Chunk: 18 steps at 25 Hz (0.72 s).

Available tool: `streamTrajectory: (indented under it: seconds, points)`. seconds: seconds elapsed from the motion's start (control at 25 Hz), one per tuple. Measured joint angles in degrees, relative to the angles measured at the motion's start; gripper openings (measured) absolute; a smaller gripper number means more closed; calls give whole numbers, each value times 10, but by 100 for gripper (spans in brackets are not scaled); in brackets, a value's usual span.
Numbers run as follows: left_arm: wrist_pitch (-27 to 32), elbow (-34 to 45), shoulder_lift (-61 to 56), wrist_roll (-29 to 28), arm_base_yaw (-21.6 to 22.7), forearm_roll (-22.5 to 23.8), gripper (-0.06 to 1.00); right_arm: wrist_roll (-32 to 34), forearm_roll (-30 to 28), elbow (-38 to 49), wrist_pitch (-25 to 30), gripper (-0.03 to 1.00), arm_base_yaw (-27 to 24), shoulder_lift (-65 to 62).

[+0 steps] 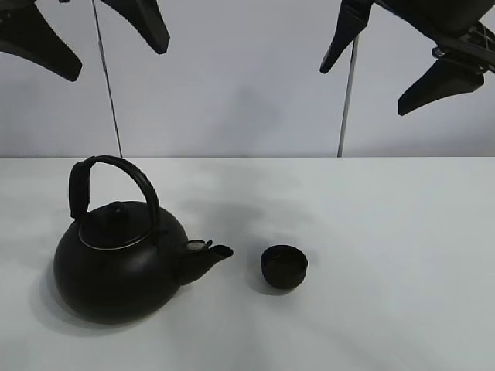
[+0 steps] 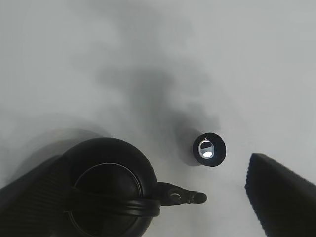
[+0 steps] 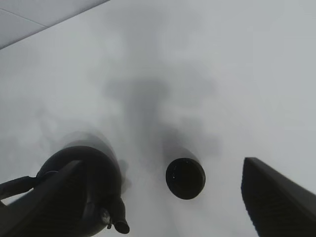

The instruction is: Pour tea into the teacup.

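Both arms hang high above the table (image 1: 402,255), well clear of everything, so nothing's been grasped yet. The left gripper (image 1: 85,35) has its fingers spread wide w/ nothing between them; the right gripper (image 1: 406,54) is spread and empty too. Looks like a start pose: both raised so the wrist cams see the whole layout before any reach.

The kettle (image 1: 120,267) sits upright on the left side of the table, arched handle (image 1: 112,182) standing up over the lid (easy for a top-down grab, I'd judge). Its spout (image 1: 207,255) points toward the right and front, passing in front of the teacup (image 1: 284,266), so the kettle's long axis, body to spout tip, runs diagonally across the table.

The teacup stands upright, mouth up, near the spout tip but not touching, approx. mid-table. Being round, it has no heading of its own. That layout probably means a short lift-and-tilt suffices.
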Motion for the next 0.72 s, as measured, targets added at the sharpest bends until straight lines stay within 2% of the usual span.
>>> streamTrajectory:
  seconds: [0.72]
  points:
    - [0, 0, 0, 0, 0, 1, 69, 0, 16, 0, 13, 59, 0, 0]
